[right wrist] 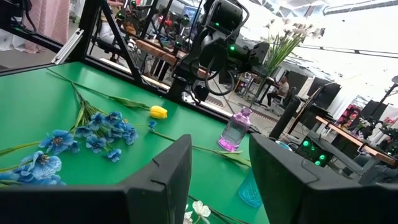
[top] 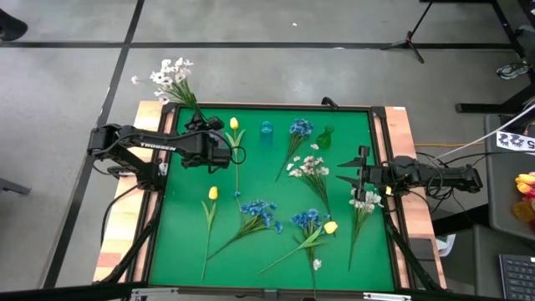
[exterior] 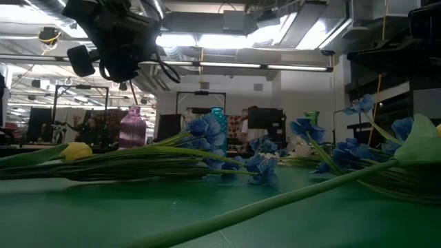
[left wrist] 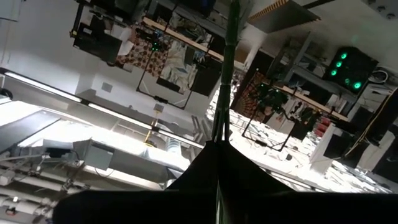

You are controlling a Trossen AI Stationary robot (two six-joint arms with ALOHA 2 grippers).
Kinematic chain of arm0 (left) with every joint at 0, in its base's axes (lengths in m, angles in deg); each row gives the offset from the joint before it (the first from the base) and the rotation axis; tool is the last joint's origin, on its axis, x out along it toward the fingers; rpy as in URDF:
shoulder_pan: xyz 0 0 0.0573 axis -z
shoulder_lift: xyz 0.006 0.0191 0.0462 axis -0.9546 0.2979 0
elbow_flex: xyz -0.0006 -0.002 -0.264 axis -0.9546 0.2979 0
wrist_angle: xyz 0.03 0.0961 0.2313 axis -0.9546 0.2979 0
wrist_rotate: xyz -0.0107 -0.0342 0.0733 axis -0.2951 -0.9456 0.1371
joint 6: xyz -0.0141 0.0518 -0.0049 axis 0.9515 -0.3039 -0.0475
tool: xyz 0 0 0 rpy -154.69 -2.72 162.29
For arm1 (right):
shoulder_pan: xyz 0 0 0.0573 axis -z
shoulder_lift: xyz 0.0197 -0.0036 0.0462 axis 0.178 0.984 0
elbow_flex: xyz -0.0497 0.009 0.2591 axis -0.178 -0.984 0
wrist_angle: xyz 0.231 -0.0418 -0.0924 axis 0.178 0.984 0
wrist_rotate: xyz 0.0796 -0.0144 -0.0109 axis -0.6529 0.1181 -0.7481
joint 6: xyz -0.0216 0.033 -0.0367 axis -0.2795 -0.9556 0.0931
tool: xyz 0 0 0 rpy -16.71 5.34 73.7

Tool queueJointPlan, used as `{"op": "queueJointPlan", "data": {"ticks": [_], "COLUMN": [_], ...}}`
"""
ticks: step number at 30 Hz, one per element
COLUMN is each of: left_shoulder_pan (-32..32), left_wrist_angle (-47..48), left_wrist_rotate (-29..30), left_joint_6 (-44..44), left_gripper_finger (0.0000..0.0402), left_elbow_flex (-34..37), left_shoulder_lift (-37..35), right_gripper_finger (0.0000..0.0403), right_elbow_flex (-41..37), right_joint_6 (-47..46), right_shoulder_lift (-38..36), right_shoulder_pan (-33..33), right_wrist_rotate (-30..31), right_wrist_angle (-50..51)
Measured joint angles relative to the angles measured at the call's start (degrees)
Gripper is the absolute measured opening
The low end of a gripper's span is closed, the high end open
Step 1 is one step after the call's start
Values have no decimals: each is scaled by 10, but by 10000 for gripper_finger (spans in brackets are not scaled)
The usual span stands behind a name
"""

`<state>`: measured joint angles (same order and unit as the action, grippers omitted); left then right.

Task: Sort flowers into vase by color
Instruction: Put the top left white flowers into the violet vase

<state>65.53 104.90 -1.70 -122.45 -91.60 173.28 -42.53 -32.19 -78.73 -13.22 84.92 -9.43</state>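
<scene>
My left gripper [top: 201,124] is near the table's far left, raised above it and shut on a white small-blossom spray [top: 172,77] that reaches out past the far left corner. The same spray [right wrist: 291,30] shows high up in the right wrist view. My right gripper [top: 360,172] hovers open at the table's right side and touches nothing. Lying flat on the green mat are yellow tulips [top: 234,124] [top: 213,193], blue blooms [top: 260,212] [top: 301,128] and white sprays [top: 309,167] [top: 365,201]. A purple vase [right wrist: 236,130] stands below the left arm, with a blue vase [top: 267,129] and a green vase [top: 324,138] near it. My left gripper pinches the white spray's thin green stalk [left wrist: 222,127] between its two shut fingers [left wrist: 186,180]. The stalk runs on from the fingertips nearly in line with them. The spray is lifted clear of the table, tilted, with its blossoms [top: 172,77] toward the far left corner.
The three vases stand in a row along the mat's far side. Flowers are scattered over the middle and near part of the mat, among them a blue bunch with a yellow bud [top: 331,227]. A black frame [top: 276,107] edges the mat. The near left of the mat has free room.
</scene>
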Motion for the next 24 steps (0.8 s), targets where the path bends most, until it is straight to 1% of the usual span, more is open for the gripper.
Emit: {"op": "queueJointPlan", "data": {"ticks": [11,19,24], "left_shoulder_pan": [1,27,31], "left_wrist_angle": [1,1,1], "left_wrist_rotate": [-8,-18,-22], "left_joint_6": [-15,-16,-30], "left_gripper_finger": [0,0,0], "left_elbow_flex": [0,0,0], "left_shoulder_lift": [0,0,0], "right_gripper_finger": [161,161,161], "right_elbow_flex": [0,0,0], "right_joint_6": [0,0,0], "right_shoulder_lift": [0,0,0], "right_shoulder_pan": [0,0,0], "right_wrist_rotate": [0,0,0], "right_wrist_angle": [2,2,3]}}
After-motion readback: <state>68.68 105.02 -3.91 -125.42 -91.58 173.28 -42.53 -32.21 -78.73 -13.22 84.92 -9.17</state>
